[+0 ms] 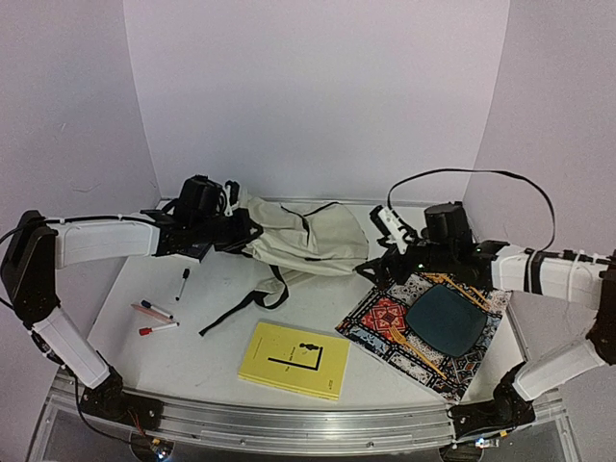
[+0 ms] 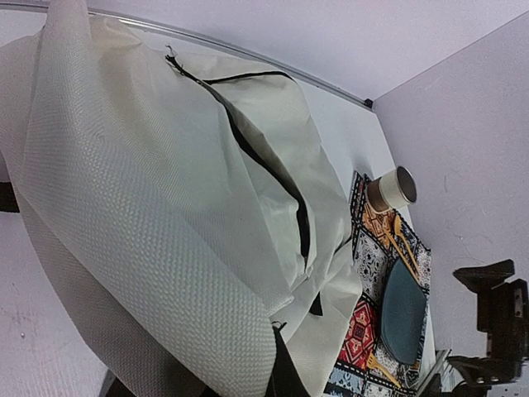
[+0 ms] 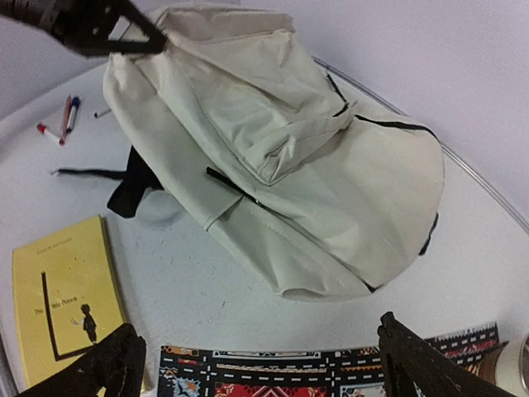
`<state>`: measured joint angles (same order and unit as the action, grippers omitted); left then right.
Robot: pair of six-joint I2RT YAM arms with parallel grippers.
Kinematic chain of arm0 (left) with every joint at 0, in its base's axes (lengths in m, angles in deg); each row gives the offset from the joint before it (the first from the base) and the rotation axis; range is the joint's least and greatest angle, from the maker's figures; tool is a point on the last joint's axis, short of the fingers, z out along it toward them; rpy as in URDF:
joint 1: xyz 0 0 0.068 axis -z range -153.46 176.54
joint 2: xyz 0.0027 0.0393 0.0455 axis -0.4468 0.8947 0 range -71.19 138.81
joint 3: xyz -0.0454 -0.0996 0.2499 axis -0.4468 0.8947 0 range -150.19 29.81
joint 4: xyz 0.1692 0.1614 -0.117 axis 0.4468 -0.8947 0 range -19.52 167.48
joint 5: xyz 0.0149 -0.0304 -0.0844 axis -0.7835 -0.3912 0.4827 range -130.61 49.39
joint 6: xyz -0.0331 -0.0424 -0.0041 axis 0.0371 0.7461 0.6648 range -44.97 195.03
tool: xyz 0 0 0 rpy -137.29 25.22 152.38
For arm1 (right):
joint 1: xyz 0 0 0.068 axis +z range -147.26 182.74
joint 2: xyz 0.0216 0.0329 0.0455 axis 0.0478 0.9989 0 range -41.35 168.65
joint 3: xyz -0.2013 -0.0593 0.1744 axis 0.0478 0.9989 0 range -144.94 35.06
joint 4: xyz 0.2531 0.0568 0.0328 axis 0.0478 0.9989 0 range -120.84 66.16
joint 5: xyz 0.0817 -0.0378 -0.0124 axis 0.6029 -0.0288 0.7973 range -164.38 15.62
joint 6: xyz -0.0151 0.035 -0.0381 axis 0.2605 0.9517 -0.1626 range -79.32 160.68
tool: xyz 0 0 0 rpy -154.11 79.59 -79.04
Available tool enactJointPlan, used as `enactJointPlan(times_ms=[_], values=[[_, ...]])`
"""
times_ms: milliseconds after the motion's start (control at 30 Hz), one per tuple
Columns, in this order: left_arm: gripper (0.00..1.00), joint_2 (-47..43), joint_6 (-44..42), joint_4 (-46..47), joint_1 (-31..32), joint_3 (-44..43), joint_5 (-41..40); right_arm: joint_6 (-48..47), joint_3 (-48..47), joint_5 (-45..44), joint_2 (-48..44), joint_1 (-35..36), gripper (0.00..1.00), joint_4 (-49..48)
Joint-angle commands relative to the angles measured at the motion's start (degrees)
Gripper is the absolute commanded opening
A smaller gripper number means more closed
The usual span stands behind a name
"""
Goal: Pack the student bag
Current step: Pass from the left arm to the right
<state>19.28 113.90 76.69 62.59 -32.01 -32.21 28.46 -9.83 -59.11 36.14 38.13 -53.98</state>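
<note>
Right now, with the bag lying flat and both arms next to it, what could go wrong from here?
1. The left hand is shut on just a corner of the student bag; the thin fabric could slip out if lifted.
2. The bag's black strap trails toward the pens; pulling the bag might drag them.
3. The open right hand hovers low by the placemat, close to the cup, which it could knock.

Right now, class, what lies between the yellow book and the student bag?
A black strap of the student bag on bare table, short of the yellow book; the top view shows it.
</note>
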Motion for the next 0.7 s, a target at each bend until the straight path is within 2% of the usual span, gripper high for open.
enactJointPlan(times_ms=[0, 167, 367, 533, 667], values=[[0.00, -5.35, -1.19, 4.40, 0.00, 0.47, 2.88, -17.27, -2.13, 4.08, 5.41, 2.09, 0.98, -6.87], [0.00, -5.95, -1.04, 4.07, 0.01, 1.17, 3.88, -24.15, -5.09, 5.00, 13.06, 2.27, 0.98, -7.68], [0.00, -5.97, -1.33, 3.70, -0.01, 1.05, 4.99, -28.38, -5.89, 0.19, 20.27, 2.96, 0.90, -12.39], [0.00, -5.73, -2.10, 2.35, -0.02, 0.03, 4.42, -31.21, -5.81, -5.62, 23.38, 3.45, 0.71, -17.22], [0.00, -5.56, -2.88, 1.36, -0.09, -0.73, 4.14, -33.31, -6.00, -9.32, 24.41, 3.63, 0.45, -19.86]])
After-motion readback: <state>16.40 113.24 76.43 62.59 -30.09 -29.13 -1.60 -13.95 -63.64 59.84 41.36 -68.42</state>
